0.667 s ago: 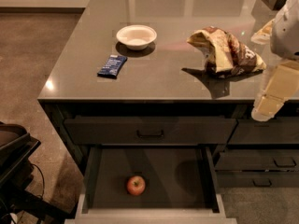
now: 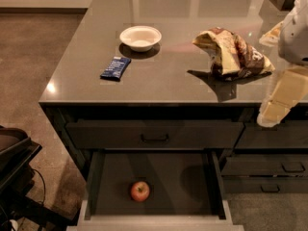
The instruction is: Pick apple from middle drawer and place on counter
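Hanging over the edge of the counter (image 2: 163, 83), the gripper (image 2: 274, 110) points down, jaws fully open.

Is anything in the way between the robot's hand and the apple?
Nothing visible is. The gripper hangs at the right, over the front edge of the counter. The apple lies alone in the open middle drawer, uncovered from above.

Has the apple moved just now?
No. The apple lies where it was, left of centre in the middle drawer; the gripper hangs by the right end of the counter.
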Available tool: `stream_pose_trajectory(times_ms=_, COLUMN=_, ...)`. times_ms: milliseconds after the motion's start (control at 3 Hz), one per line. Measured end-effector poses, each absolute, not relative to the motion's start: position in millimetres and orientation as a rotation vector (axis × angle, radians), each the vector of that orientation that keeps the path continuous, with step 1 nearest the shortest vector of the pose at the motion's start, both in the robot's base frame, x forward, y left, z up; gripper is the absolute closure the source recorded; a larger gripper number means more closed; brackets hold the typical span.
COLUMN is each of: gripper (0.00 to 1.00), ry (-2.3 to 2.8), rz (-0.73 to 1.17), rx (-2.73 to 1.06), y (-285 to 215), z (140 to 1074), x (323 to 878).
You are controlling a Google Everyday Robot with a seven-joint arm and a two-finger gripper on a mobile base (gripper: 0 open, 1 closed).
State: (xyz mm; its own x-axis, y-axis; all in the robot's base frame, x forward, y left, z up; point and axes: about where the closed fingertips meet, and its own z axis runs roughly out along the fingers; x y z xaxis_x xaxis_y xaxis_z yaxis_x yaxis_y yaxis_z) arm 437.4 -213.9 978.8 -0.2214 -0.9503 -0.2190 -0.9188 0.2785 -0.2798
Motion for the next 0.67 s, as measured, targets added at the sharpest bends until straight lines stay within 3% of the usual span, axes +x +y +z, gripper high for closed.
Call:
stream_pose_trajectory(times_ms=333, gripper=0.00, ry=2.189, rz=-0.067, rx=-1.603, y=-199, z=963, x=414)
stream_pose_trajectory(times_ms=667, gripper=0.00, ry=2.210, rz=0.120, rx=-1.423, y=-175, z=913, x=387)
